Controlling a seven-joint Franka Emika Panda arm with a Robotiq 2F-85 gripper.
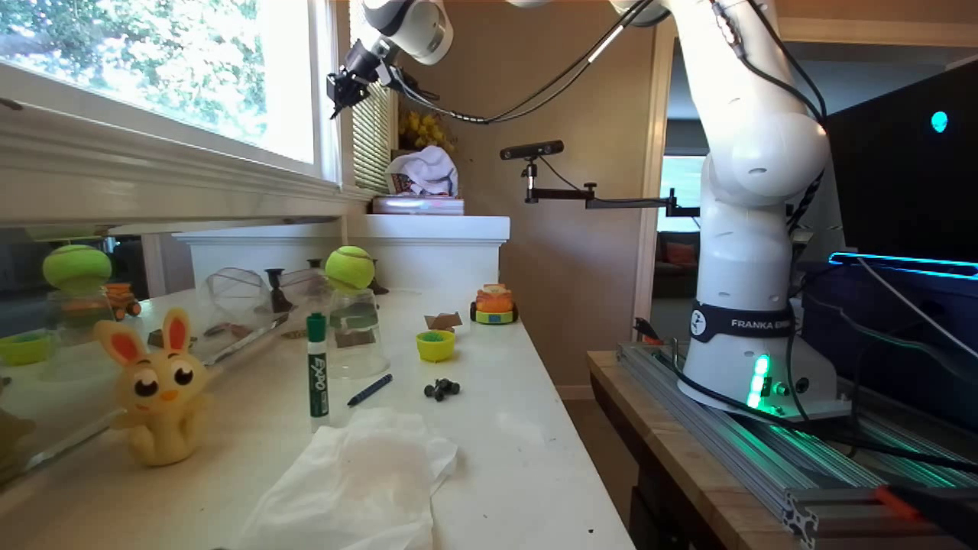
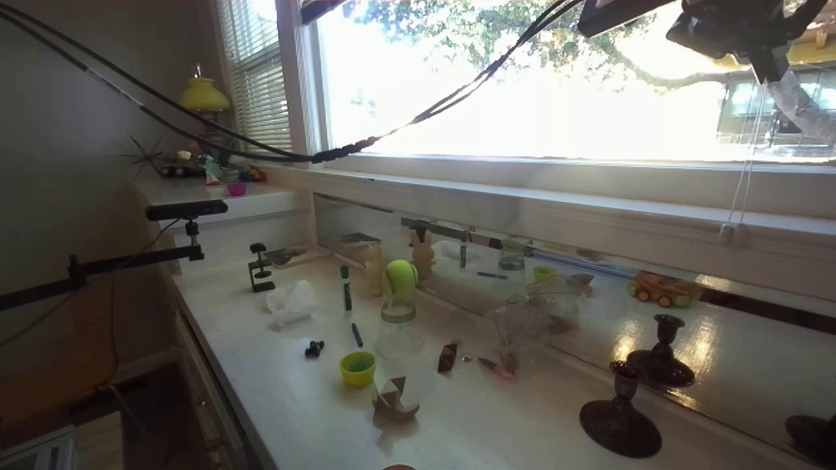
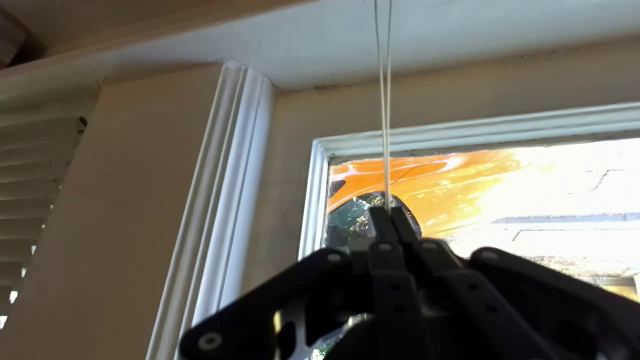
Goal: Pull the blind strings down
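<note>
The blind strings [image 3: 384, 112] are thin pale cords. In the wrist view they run down from the top and converge between my fingertips. My gripper [image 3: 390, 212] is shut on the strings, with the black fingers pressed close together. In an exterior view, the strings [image 2: 751, 147] hang below the gripper [image 2: 765, 75] in front of the window. Their small pale end pieces [image 2: 738, 233] hang at the sill. In an exterior view, the gripper [image 1: 336, 111] is high beside the window frame; the strings cannot be made out there.
The window frame [image 3: 240, 165] and side blinds [image 1: 370, 137] are close to the gripper. Below is a white counter [image 1: 519, 428] with a tennis ball on a glass [image 1: 350, 269], a bunny toy [image 1: 164, 397], a marker [image 1: 318, 370] and candle holders [image 2: 620, 418]. Black cables [image 2: 457, 98] hang from the arm.
</note>
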